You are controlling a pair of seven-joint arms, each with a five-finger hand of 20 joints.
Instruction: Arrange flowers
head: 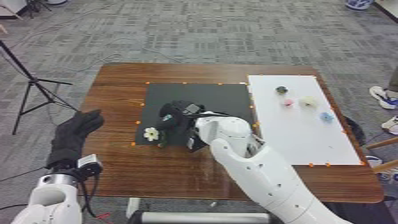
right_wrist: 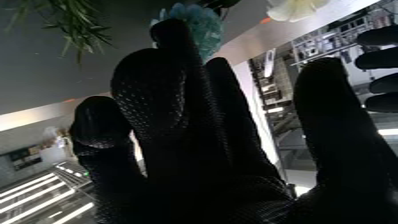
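Two hands extend loose fingers: left hand (head: pixel 76 125) empty at the table's (head: pixel 133 172) edge, right hand (head: pixel 177 111) above the mat (head: pixel 224 95), hold unclear.

The head view is evenly and fairly brightly lit, its shadows soft; the sheet (head: pixel 306 135) off to the right hand's (head: pixel 175 112) right is palest, near white, while the mat (head: pixel 213 95) under that hand stays dark; the table (head: pixel 160 175) nearer than the hand has a faint sheen. In the right wrist view, ceiling lights (right_wrist: pixel 73 210) glare in slanting rows beyond the hand; against them the glove darkens almost to silhouette; the flower (right_wrist: pixel 302 7) past its fingertips is bright.
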